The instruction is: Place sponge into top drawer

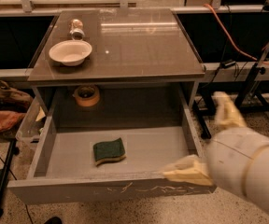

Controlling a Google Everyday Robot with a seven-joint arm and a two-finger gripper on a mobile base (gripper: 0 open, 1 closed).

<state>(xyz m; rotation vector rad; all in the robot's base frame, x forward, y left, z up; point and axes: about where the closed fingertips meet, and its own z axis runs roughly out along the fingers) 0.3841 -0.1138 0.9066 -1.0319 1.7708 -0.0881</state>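
The sponge (109, 150), dark green on top with a yellow edge, lies flat on the floor of the open top drawer (111, 190), left of its middle. The drawer is pulled out towards me and has white scratch marks on its front panel. My gripper (208, 141) is at the drawer's right front corner, to the right of the sponge and apart from it. It is open and empty, with one tan finger (227, 110) out past the right wall and the other finger (187, 172) at the front panel.
A white bowl (70, 52) and a can lying on its side (76, 28) are on the table top (139, 45). A tape roll (87, 95) sits inside the drawer, at its back left. A clear bin (29, 125) stands at the left, and stands and an orange cable (228, 31) at the right.
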